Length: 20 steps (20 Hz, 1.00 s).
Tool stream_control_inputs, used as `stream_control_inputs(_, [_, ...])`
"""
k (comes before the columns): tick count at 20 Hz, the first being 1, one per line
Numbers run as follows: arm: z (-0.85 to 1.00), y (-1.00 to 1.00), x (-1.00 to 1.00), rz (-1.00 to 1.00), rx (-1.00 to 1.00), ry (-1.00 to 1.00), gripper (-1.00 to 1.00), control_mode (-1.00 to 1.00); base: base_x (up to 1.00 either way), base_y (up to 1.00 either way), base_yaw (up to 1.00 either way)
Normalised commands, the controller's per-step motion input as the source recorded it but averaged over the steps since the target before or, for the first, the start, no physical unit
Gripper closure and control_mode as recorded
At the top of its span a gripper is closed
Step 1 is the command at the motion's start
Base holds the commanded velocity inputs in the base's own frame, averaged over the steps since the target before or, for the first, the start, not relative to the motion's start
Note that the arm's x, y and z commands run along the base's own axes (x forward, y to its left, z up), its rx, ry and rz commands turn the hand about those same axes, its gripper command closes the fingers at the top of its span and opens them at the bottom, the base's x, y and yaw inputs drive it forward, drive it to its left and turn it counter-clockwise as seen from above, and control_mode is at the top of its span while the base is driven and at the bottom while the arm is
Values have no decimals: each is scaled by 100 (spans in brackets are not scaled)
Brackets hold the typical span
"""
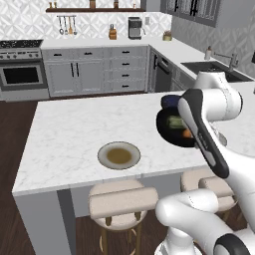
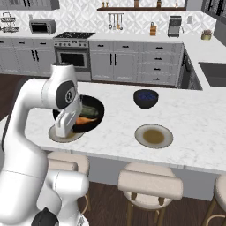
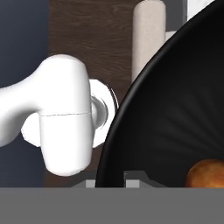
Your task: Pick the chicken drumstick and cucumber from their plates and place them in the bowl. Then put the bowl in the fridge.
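Tool (image 3: 111,177) clamped on bowl (image 3: 175,109) rim — bowl lifted

Arm folded low over counter edge; gripper (image 3: 114,178) pinched on bowl (image 3: 175,109) rim, apparently.

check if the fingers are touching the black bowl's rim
Touching: in the base views the black bowl hangs lifted from the gripper, pinched by its rim.

Black bowl (image 3: 175,109) rim close, drumstick (image 3: 206,173) inside, stool (image 3: 148,35) below
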Motion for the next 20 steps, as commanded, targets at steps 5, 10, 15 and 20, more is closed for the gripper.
stream_control_inputs(5, [6, -1, 0, 0, 1, 0, 100, 100, 0, 0, 0])
stream_control_inputs(10, [0, 0, 0, 0, 0, 0, 100, 100, -83, -1, 0])
stream_control_inputs(15, [0, 0, 0, 0, 0, 0, 100, 100, -80, 65, 25])
stream_control_inputs(20, [0, 0, 0, 0, 0, 0, 100, 100, -14, 100, 52])
